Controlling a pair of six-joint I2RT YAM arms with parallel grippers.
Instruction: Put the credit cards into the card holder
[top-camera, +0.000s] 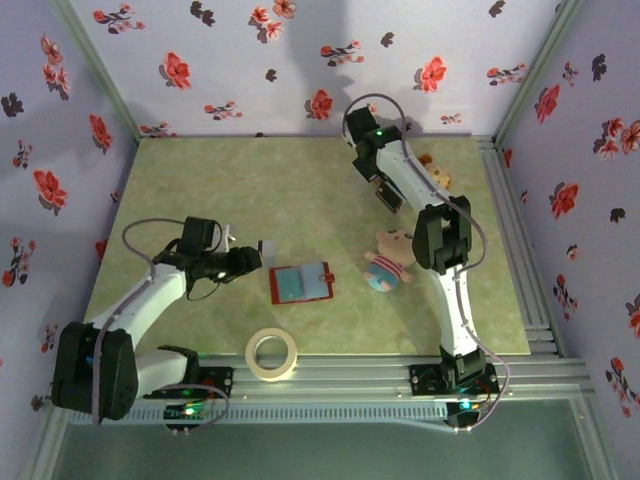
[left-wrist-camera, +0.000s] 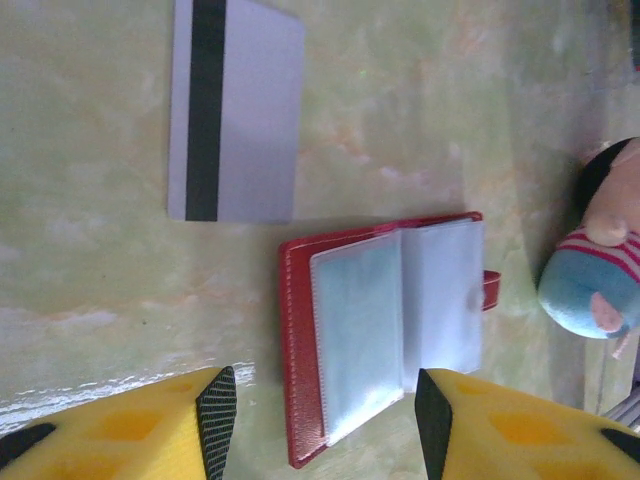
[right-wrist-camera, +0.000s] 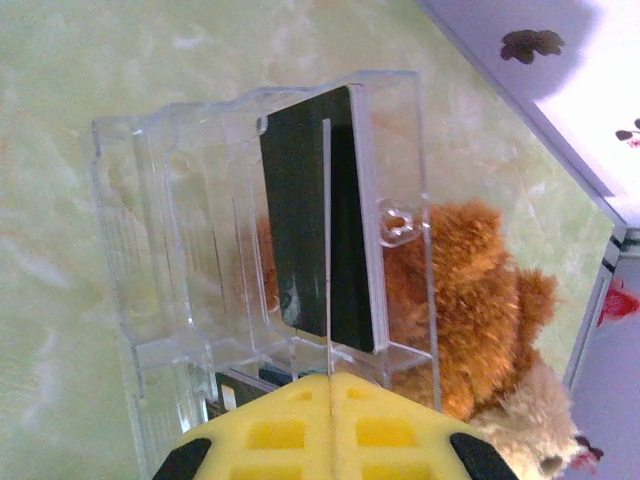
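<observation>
Clear plastic of the slotted stand (right-wrist-camera: 170, 250) blurred the black credit card (right-wrist-camera: 300, 220) at centre frame; the right gripper (right-wrist-camera: 330, 395) was pressed shut below it, and a thin edge rose from its seam, grip unclear. The red card holder (left-wrist-camera: 370, 330) lay open at lower centre, between the left gripper's (left-wrist-camera: 325, 400) wide-apart fingers; 1 grey striped card (left-wrist-camera: 235, 110) lay at upper left; overhead, a tape roll (top-camera: 272, 354) sat near the bottom edge.

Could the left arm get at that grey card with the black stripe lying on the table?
Probably yes. The grey plastic card with a black stripe lies flat on the table, apart from the open red wallet, nothing on it, and the left claw hangs open nearby.
</observation>
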